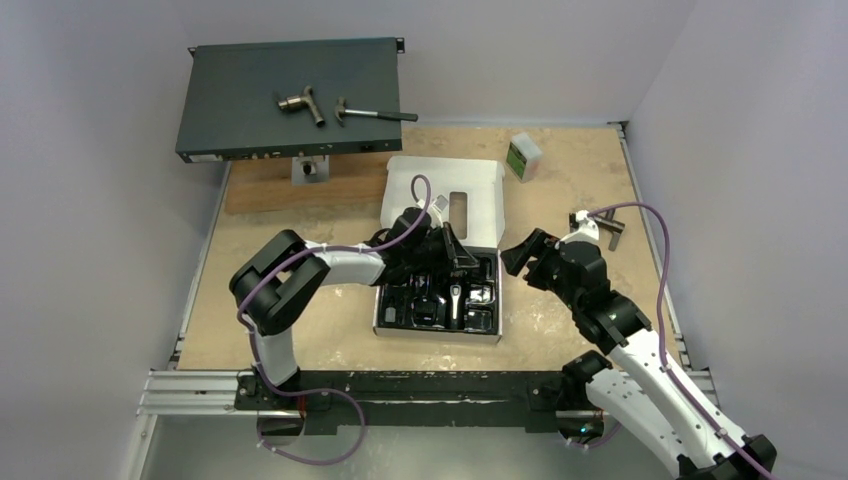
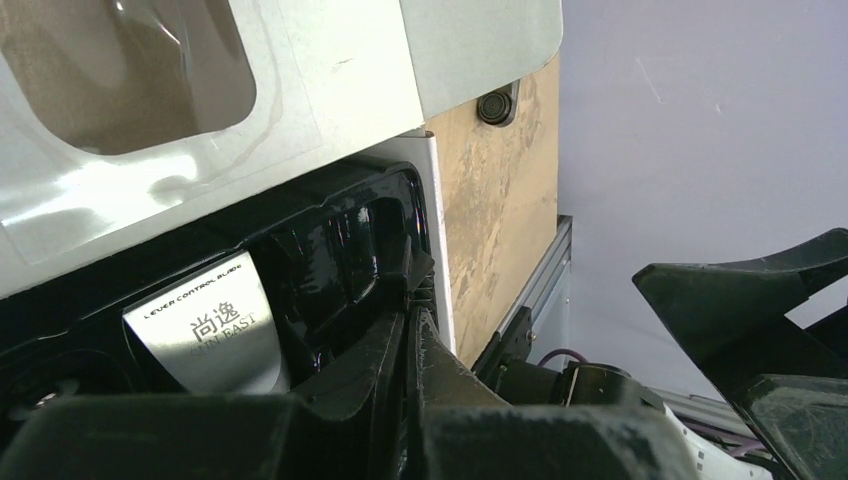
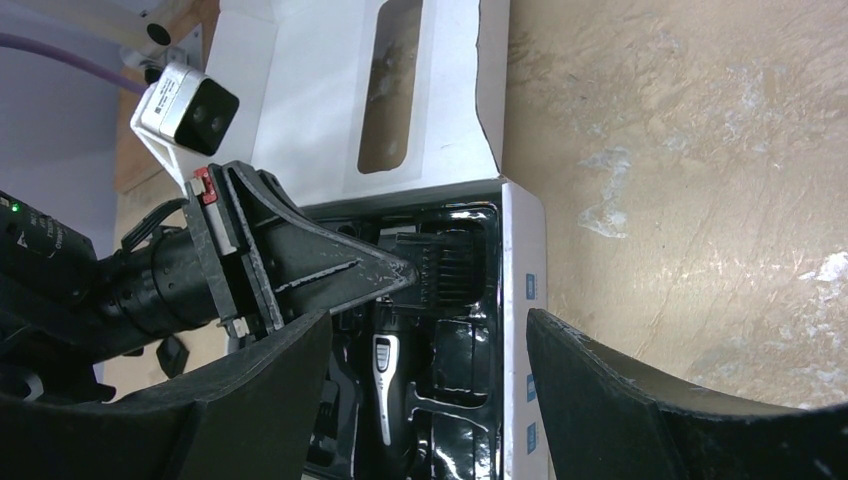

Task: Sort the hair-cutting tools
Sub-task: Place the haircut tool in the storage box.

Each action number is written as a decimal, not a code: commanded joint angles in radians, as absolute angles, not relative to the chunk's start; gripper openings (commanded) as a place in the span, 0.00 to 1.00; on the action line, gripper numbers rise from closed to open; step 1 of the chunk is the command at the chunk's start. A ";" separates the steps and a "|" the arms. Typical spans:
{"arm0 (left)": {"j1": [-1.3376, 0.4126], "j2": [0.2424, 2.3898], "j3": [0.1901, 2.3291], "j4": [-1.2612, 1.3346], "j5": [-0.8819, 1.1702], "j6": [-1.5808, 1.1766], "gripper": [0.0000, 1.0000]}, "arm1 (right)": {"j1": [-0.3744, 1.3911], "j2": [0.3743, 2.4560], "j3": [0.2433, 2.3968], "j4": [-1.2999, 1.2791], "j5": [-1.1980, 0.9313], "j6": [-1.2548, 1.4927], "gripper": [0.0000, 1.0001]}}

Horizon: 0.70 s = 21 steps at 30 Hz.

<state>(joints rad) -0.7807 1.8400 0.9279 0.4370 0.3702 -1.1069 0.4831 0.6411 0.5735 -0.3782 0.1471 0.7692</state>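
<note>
Overhead view: white box (image 1: 385, 325) at frame centre, lid (image 1: 480, 190) folded back toward the top, black tray (image 1: 395, 300) inside. Hair clipper (image 1: 455, 303) lies lengthwise in the tray's middle-right slot, silver face up; other black pieces in the tray are too dark to separate. Left gripper (image 1: 458, 258) reaches into the tray's upper right corner. Right wrist view: left gripper (image 3: 400, 272) fingers pressed together to a point, tip touching a ribbed black comb attachment (image 3: 450, 265) seated in the tray above the clipper (image 3: 385, 385). Cannot tell whether any edge of the comb is pinched. Left wrist view: fingertips (image 2: 412, 300) closed on a thin seam, down at the glossy tray wall; a silver panel (image 2: 205, 335) printed "LEVER CONTROL BLADE" at lower left. Right gripper (image 1: 522, 258) hangs just right of the box, over bare table (image 1: 560, 180); in its own view its fingers (image 3: 250, 400) are spread wide, nothing between them. Upper left of the overhead frame: dark rack unit (image 1: 240, 100) carrying a hammer (image 1: 375, 113) and pipe fitting (image 1: 300, 103). T-shaped handle (image 1: 600, 225) at right.
</note>
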 commanded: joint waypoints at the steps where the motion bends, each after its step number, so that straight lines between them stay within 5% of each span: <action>1: -0.777 1.865 0.961 0.424 0.351 -1.074 0.00 | 0.477 0.640 0.595 -0.359 0.168 0.759 0.72; 21: -0.770 1.910 0.933 0.550 0.309 -1.157 0.00 | 0.477 0.650 0.584 -0.340 0.163 0.756 0.72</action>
<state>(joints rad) -0.7742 1.8824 0.9340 0.4767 0.3264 -1.1320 0.4831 0.6479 0.5735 -0.3744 0.1467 0.7662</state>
